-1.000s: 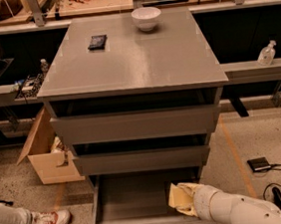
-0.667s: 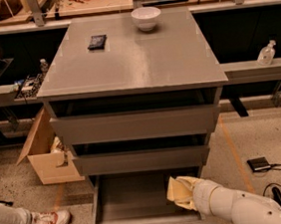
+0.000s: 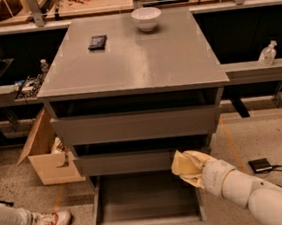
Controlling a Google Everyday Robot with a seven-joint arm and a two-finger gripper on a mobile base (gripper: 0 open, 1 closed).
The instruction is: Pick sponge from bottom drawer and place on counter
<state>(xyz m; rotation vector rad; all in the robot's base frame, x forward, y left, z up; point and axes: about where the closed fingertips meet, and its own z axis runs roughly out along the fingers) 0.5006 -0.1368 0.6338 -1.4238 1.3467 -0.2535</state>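
Note:
The pale-yellow sponge is lifted above the right side of the open bottom drawer, level with the middle drawer's front. My gripper is shut on the sponge, its white arm reaching in from the lower right. The drawer's grey floor shows bare below it. The counter is the wide grey cabinet top above.
A white bowl and a small black packet lie on the counter's far part. A cardboard box stands left of the cabinet. A person's shoes are at the lower left. A black device with cables lies on the floor at right.
The sponge and my gripper have risen out of the bottom drawer, from its right inner part up to the height of the middle drawer front.

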